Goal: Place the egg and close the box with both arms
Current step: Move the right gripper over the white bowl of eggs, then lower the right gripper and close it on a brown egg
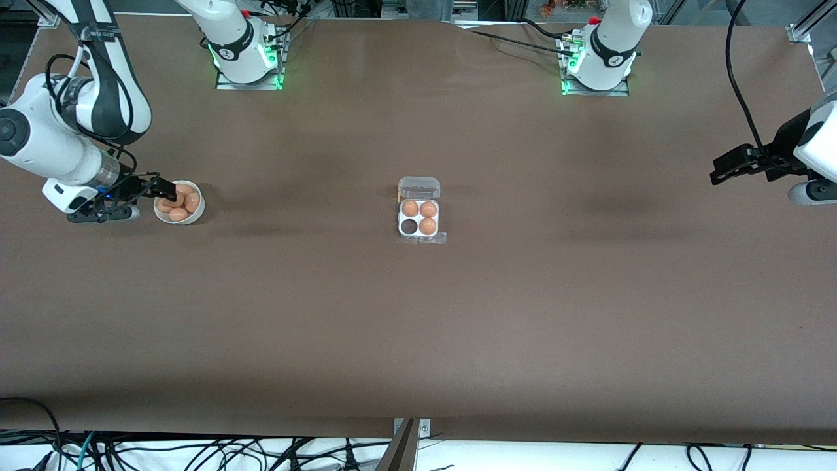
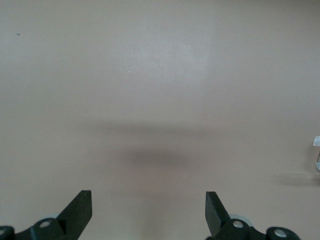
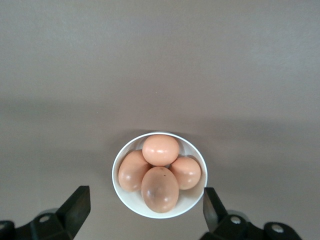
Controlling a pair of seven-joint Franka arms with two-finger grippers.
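Note:
The box [image 1: 418, 220] stands in the middle of the table, its clear lid [image 1: 419, 188] lying open toward the robots' bases. Three brown eggs fill its cells; the cell [image 1: 409, 226] nearer the front camera, toward the right arm's end, is empty. A white bowl [image 1: 193, 213] holds several brown eggs near the right arm's end. My right gripper [image 1: 168, 191] hovers over the bowl, open and empty. In the right wrist view its jaws [image 3: 145, 202] flank the bowl [image 3: 129, 202], and one egg [image 3: 160, 189] lies closest to them. My left gripper [image 1: 718, 173] waits open over bare table; in the left wrist view [image 2: 148, 205] it is empty.
The brown table [image 1: 418, 327] stretches wide around the box. Cables and a metal bracket [image 1: 405, 445] run along the edge nearest the front camera. The arm bases [image 1: 248, 55] stand at the edge farthest from it.

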